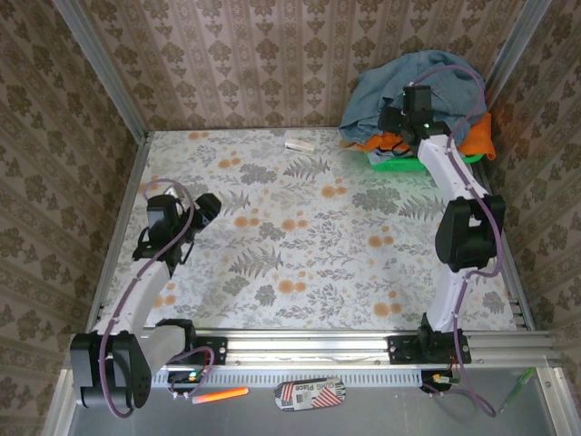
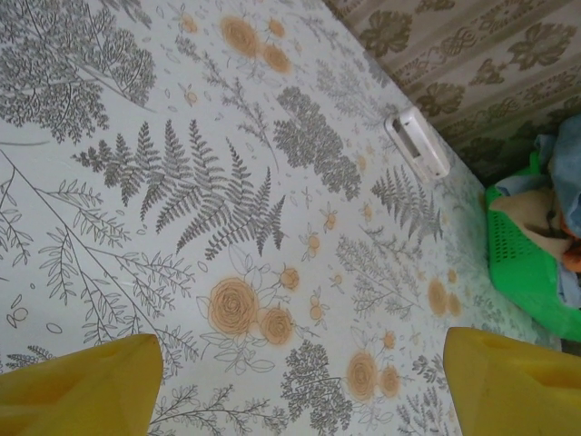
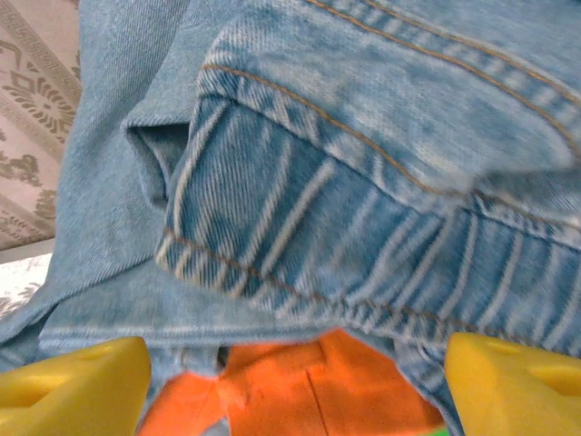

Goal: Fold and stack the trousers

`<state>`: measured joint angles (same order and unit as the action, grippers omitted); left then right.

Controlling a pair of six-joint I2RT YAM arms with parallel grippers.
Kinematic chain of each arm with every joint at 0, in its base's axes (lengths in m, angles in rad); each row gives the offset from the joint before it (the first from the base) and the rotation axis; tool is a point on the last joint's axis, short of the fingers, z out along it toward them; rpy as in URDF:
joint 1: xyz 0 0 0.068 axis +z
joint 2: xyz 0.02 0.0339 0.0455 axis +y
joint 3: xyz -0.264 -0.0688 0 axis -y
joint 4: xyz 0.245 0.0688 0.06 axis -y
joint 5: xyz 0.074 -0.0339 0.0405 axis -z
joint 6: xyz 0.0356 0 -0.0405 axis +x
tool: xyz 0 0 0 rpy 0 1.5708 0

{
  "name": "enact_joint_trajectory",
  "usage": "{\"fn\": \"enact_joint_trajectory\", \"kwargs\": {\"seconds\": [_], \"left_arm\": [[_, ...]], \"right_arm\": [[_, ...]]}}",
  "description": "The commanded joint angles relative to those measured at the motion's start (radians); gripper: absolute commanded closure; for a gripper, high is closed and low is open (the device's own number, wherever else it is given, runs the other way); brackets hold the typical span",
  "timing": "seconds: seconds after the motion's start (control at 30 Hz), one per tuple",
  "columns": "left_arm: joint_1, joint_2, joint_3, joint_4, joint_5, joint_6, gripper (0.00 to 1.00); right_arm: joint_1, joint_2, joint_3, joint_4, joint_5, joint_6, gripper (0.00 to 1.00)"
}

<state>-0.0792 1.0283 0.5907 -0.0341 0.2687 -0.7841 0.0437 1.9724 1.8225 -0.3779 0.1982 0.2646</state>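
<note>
The floral surface spreads between patterned walls, and at its far right corner the trousers sit in a crumpled heap on top of an orange garment in a green basket. The right pincer hangs close against that heap, fingers spread wide, denim and orange cloth before them, nothing gripped. The left pincer hovers over the near left of the surface, likewise wide and empty, and a small white object lies by the far edge.
</note>
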Motion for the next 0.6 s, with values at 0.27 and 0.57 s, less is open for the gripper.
{"fn": "enact_joint_trajectory", "kwargs": {"seconds": [0.27,0.57], "left_arm": [[-0.023,0.050,0.045,0.030,0.020,0.031,0.19],[-0.068,0.076,0.083,0.030,0.044,0.056,0.23]], "right_arm": [[-0.007,0.173,0.286,-0.089,0.123,-0.012,0.78],[0.067,0.017,0.272,-0.069,-0.041,0.011,1.00]]}}
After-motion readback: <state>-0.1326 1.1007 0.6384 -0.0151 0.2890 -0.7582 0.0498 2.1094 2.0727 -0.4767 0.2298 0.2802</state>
